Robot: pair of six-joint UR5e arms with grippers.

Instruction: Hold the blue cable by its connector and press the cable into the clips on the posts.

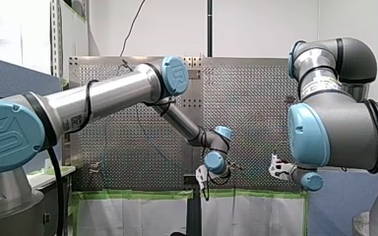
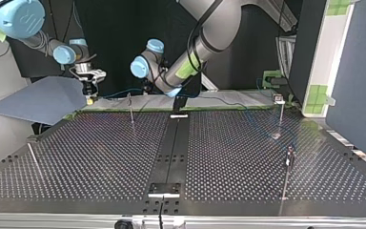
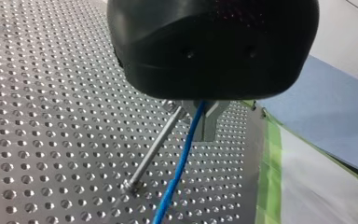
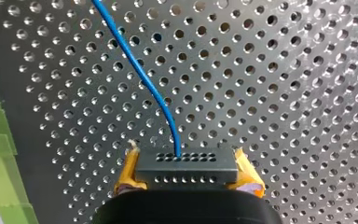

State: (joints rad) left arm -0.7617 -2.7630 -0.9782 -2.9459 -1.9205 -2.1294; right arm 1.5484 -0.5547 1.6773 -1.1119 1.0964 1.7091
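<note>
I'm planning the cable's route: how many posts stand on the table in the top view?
4. Back-left post, near the table's far edge; back-right post, also near the far edge; front-right post; front-left post, near the view's left. More may be hidden.

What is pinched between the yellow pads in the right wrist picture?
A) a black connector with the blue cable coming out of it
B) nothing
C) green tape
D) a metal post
A: the yellow pads clamp the black connector from both sides, and the blue cable leaves its face.

White wall [image 1: 256,24], blue partition [image 1: 10,76], green tape [image 1: 128,195]
</note>
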